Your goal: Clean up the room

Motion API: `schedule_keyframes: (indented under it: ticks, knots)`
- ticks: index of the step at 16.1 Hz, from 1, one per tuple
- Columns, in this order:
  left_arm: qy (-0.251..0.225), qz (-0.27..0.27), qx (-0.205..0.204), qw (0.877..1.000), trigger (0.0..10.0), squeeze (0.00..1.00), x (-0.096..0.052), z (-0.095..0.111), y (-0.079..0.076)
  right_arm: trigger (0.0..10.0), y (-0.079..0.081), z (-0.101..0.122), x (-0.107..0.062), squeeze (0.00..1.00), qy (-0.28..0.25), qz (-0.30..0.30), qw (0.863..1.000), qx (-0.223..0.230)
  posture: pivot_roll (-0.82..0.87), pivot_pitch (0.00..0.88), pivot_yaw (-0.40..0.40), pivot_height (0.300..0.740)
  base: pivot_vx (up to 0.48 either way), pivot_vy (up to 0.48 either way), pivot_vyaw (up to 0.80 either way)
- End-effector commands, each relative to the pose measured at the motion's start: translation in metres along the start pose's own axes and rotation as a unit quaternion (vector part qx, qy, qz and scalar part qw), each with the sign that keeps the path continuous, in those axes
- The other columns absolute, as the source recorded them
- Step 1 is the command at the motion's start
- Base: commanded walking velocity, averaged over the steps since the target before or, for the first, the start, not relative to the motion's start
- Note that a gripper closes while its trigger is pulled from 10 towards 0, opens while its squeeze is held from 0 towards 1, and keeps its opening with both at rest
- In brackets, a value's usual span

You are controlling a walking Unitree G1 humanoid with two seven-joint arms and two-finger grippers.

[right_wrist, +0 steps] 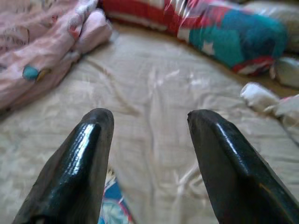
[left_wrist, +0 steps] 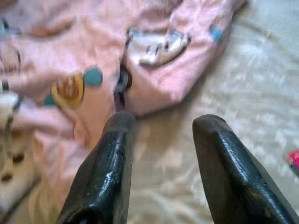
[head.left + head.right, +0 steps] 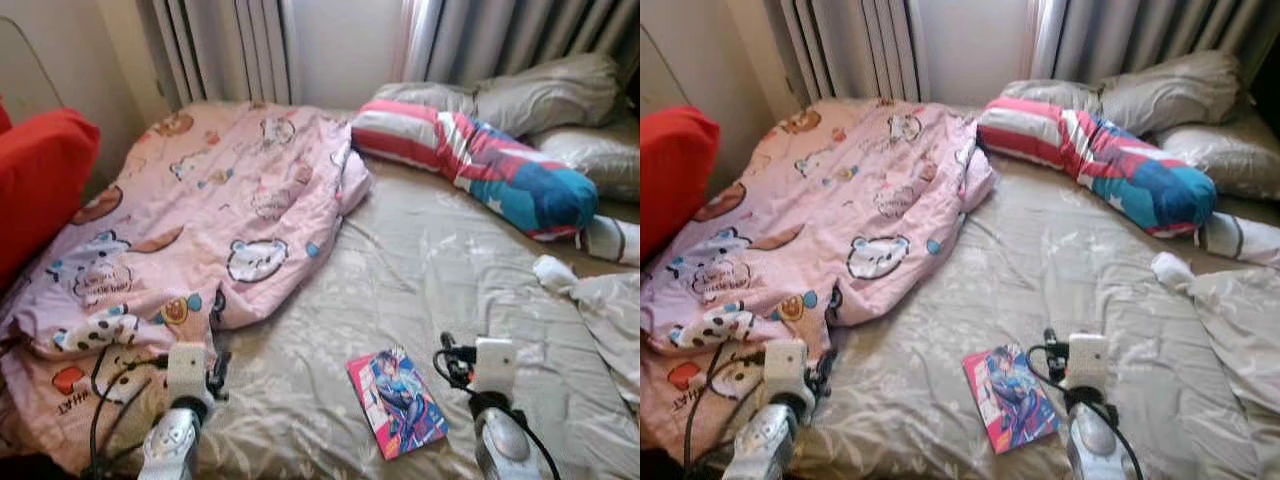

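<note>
A rumpled pink quilt (image 3: 200,220) with cartoon bears covers the bed's left half. A colourful book (image 3: 396,402) lies flat on the beige sheet (image 3: 440,270) near the front edge. My left gripper (image 2: 161,123) is open, well above the quilt's front fold where it meets the sheet. On the other side, my right gripper (image 1: 149,119) is open too, hovering just right of the book, whose corner (image 1: 112,207) peeks between its fingers. A long red, white and blue printed pillow (image 3: 480,160) lies across the head of the bed.
Grey pillows (image 3: 540,95) are piled at the back right before the curtains (image 3: 500,35). A white sock (image 3: 553,272) and crumpled grey cloth (image 3: 615,320) lie at the right. A red cushion (image 3: 40,180) sits at the left edge, with grey curtains (image 3: 225,50) behind the bed.
</note>
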State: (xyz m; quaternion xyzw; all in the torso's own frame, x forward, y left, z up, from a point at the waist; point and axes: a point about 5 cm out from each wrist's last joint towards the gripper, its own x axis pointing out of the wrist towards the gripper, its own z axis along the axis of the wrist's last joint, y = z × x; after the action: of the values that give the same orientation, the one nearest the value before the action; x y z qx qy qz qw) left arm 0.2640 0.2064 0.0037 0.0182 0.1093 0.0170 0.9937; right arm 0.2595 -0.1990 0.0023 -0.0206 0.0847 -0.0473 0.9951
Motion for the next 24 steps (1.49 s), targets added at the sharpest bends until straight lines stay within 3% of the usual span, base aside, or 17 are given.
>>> schedule_keyframes:
  ticks: [1,5,9,16,24]
  knots:
    - [-0.02,0.003,-0.003,1.0,10.0,0.0,-0.007,0.0,0.002,10.0,-0.003,-0.001,-0.008,0.0,-0.018,-0.011,1.0,0.006,0.02,0.067,-0.013,0.74,0.0,0.0,0.0]
    - [-0.019,-0.001,-0.008,1.0,10.0,0.0,-0.007,-0.001,-0.003,10.0,0.001,-0.015,-0.018,0.0,0.011,-0.005,1.0,0.004,0.03,0.084,-0.015,0.74,0.0,0.0,0.0]
    - [-0.019,-0.004,-0.01,1.0,10.0,0.0,-0.005,0.002,-0.003,10.0,0.001,-0.015,-0.015,0.0,0.025,-0.008,1.0,0.003,0.02,0.1,-0.014,0.74,0.0,0.0,0.0]
    - [-0.007,-0.007,-0.009,1.0,10.0,0.0,-0.01,-0.004,-0.003,10.0,0.003,-0.02,-0.016,0.0,0.044,-0.002,0.999,0.007,0.03,0.128,-0.011,0.671,0.0,0.0,0.0]
    - [0.006,-0.009,-0.006,1.0,10.0,0.0,-0.013,-0.009,-0.004,10.0,0.005,-0.025,-0.019,0.0,0.061,-0.002,0.998,0.003,0.03,0.147,-0.01,0.666,0.0,0.0,0.0]
